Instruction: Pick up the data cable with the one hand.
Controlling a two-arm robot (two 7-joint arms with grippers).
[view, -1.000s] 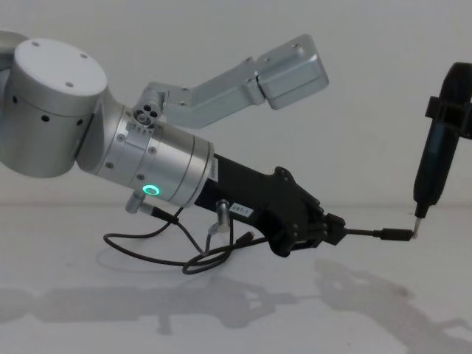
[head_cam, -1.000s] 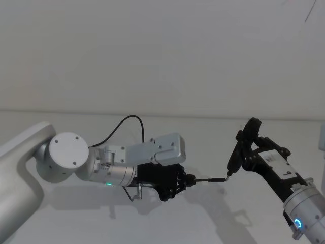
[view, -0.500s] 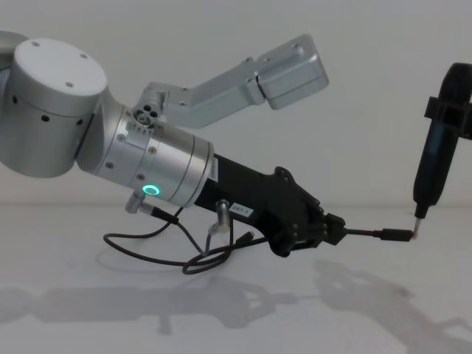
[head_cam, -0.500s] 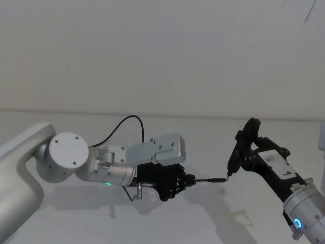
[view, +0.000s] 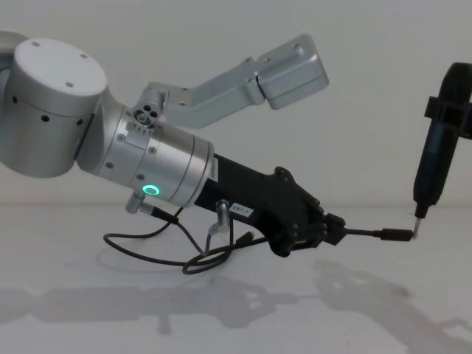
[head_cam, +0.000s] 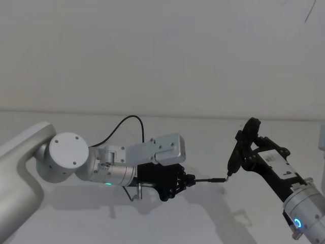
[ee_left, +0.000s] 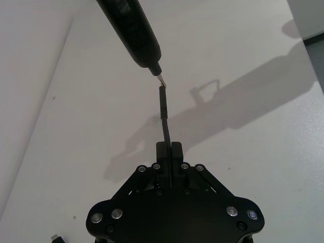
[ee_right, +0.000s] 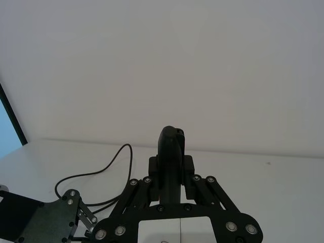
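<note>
My left gripper point(head_cam: 189, 180) point(view: 335, 228) hovers low over the white table, shut on the data cable point(view: 147, 258) just behind one plug. That plug point(view: 394, 234) point(ee_left: 163, 96) sticks out past the fingertips and meets the metal tip of a slim dark tool point(view: 436, 158) point(ee_left: 129, 25). The rest of the black cord loops back under and behind the left arm point(head_cam: 127, 122), and its other plug point(view: 247, 237) lies near the wrist. The right gripper point(ee_right: 170, 190) point(head_cam: 250, 155) stands at the right, shut on the upright tool point(ee_right: 169, 147).
The white tabletop point(head_cam: 213, 218) stretches in front of and between the arms, with a white wall point(head_cam: 162, 56) behind. A silver camera bracket point(view: 287, 70) juts above the left wrist. A dark frame edge point(ee_right: 12, 116) shows far left in the right wrist view.
</note>
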